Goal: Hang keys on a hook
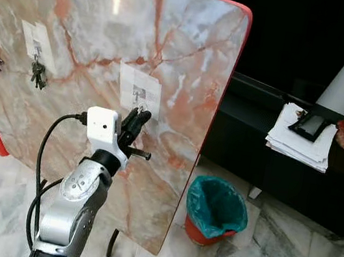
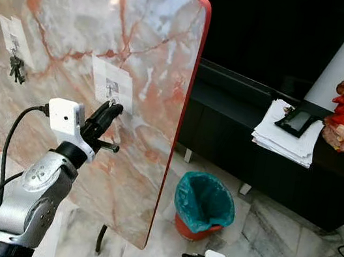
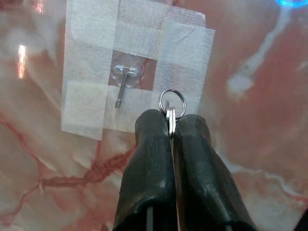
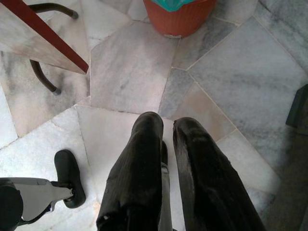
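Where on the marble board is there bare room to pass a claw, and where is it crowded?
Bare: marble board right of the taped hook, up to its red edge. Crowded: the hook itself, where the left claw holds the key ring, and far left, two hanging key bunches.

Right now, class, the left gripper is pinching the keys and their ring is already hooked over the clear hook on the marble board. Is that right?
Not quite. The left gripper does pinch the keys, but the ring sits beside the hook, not over it. The left wrist view shows the hook bare on its taped patch on the marble board.
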Motion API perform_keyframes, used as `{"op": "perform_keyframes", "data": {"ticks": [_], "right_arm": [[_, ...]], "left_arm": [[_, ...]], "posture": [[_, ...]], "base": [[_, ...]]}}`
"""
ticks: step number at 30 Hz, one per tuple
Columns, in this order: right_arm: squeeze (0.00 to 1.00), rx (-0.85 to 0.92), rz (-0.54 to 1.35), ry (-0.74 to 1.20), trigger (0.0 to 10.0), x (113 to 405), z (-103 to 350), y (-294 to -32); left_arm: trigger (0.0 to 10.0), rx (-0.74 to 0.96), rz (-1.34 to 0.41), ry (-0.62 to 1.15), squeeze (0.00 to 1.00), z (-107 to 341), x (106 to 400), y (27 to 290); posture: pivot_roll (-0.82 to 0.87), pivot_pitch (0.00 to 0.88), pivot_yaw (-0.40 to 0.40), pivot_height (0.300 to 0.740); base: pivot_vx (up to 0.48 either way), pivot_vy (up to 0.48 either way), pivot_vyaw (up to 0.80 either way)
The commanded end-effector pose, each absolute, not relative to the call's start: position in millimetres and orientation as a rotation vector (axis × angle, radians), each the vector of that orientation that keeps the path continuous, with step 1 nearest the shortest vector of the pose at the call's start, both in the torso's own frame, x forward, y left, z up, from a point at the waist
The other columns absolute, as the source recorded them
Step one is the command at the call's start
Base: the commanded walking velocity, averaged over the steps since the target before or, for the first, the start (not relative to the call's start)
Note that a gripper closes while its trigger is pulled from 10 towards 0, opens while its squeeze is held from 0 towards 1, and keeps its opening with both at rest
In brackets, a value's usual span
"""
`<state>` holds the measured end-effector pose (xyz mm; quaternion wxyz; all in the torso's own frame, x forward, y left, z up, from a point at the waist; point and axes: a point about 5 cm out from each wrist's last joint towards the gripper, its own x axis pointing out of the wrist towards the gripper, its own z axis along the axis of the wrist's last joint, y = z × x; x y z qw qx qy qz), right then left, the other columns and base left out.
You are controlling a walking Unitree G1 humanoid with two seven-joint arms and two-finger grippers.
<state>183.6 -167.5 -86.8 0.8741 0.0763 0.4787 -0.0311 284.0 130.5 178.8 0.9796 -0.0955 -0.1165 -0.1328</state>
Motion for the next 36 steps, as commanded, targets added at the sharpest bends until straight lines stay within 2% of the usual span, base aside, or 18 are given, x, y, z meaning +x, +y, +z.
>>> {"op": "perform_keyframes", "data": {"ticks": [1, 11, 12, 16, 21, 28, 36], "right_arm": [[0.0, 0.149, -0.064, 0.997, 10.0, 187.0, -84.9, -172.2], [0.0, 0.138, -0.095, 0.99, 10.0, 180.9, -82.7, -207.2], [0.0, 0.134, -0.109, 0.998, 10.0, 172.3, -83.4, -221.4], [0.0, 0.132, -0.113, 1.008, 10.0, 166.7, -84.7, -226.3], [0.0, 0.135, -0.105, 1.017, 10.0, 164.9, -87.6, -217.0], [0.0, 0.147, -0.073, 1.02, 10.0, 172.0, -90.3, -184.1], [0.0, 0.147, -0.068, 1.001, 10.0, 186.1, -84.7, -179.2]], "left_arm": [[10.0, -0.205, -0.27, -0.234, 0.0, 181.6, 281.5, 128.5], [10.0, -0.256, -0.2, -0.228, 0.0, 186.3, 291.5, 139.3], [10.0, -0.229, -0.187, -0.224, 0.0, 188.2, 295.6, 143.5], [10.0, -0.227, -0.172, -0.212, 0.0, 188.5, 299.7, 146.3], [10.0, -0.234, -0.165, -0.193, 0.0, 186.6, 301.0, 146.8], [10.0, -0.235, -0.161, -0.156, 0.0, 179.8, 301.6, 146.2], [10.0, -0.248, -0.158, -0.138, 0.0, 178.4, 304.3, 146.9]], "posture": [[-0.03, 0.0, -0.079, 0.74], [-0.03, 0.0, -0.076, 0.74], [-0.03, 0.0, -0.078, 0.74], [-0.03, 0.0, -0.078, 0.74], [-0.04, 0.0, -0.079, 0.74], [-0.03, 0.0, -0.079, 0.74], [-0.04, 0.0, -0.078, 0.74]], "base": [[0.0, 0.0, 0.0], [0.0, 0.0, 0.0], [0.0, 0.0, 0.0], [0.0, 0.0, 0.0], [0.0, 0.0, 0.0], [0.0, 0.0, 0.0], [0.0, 0.0, 0.0]]}}
